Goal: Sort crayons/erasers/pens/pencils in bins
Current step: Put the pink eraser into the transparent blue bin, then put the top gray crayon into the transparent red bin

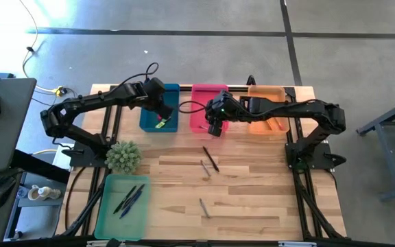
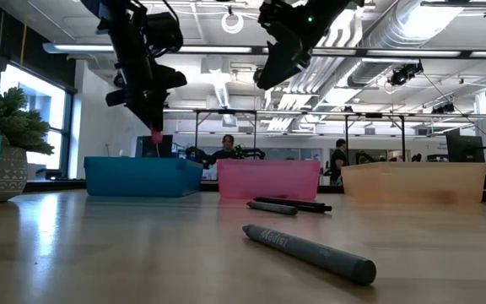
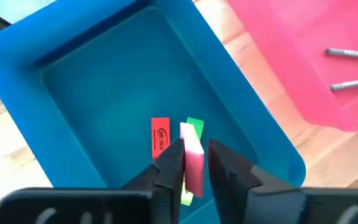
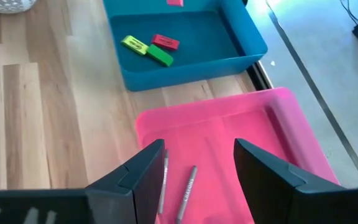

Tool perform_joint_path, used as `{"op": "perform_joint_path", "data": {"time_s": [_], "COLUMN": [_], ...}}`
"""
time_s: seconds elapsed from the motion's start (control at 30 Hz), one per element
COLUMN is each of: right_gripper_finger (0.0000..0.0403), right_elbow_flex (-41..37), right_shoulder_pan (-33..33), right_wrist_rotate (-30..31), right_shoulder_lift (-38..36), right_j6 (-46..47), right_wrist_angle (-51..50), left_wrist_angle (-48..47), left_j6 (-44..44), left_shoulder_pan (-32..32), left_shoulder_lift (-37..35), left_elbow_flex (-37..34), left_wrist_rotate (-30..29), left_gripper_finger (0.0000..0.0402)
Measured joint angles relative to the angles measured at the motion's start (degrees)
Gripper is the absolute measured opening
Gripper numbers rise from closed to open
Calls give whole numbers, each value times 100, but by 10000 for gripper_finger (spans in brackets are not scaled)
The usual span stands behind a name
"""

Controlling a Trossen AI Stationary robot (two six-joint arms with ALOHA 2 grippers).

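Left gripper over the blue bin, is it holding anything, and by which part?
The left gripper has a pink eraser between its fingers, one finger on each broad face, above the blue bin. Whether the fingers are gripping it or have let go cannot be told.

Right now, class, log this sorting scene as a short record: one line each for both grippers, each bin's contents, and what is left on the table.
left gripper: above the blue bin, pink eraser between its fingers
right gripper: open, over the pink bin
blue bin contents: red, green and yellow-green erasers
pink bin contents: two grey crayons
light green bin: dark pens
orange bin: contents cannot be told
table: one dark pen, two grey crayons, potted plant
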Motion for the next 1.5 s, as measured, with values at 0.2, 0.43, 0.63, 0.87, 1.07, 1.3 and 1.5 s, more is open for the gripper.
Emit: {"op": "perform_joint_path", "data": {"time_s": [0.2, 0.43, 0.63, 0.87, 1.07, 1.3, 1.5], "right_gripper_finger": [185, 185, 185, 185, 185, 185, 185], "right_elbow_flex": [0, 0, 0, -17, -17, -22, -22], "right_shoulder_pan": [-9, -9, 33, 169, 337, 647, 987], "right_wrist_rotate": [-1, -219, -634, -718, -733, -731, -705], "right_shoulder_lift": [0, 0, 0, 0, 0, 11, 11], "right_j6": [13, 404, 1429, 2233, 3175, 4222, 4849], "right_wrist_angle": [2, -17, -258, -542, -722, -1054, -1049], "left_wrist_angle": [0, -267, -451, -454, -383, 100, 83], "left_j6": [85, -7, 129, 123, -36, -491, -773], "left_shoulder_pan": [129, 182, 50, -471, -1321, -2362, -2958], "left_shoulder_lift": [0, -7, -224, -789, -1119, -1449, -1757], "left_elbow_flex": [0, 0, 0, 0, -70, -626, -743], "left_wrist_rotate": [12, 475, 807, 773, 517, 507, 393], "left_gripper_finger": [114, 155, 151, 147, 145, 145, 145]}}
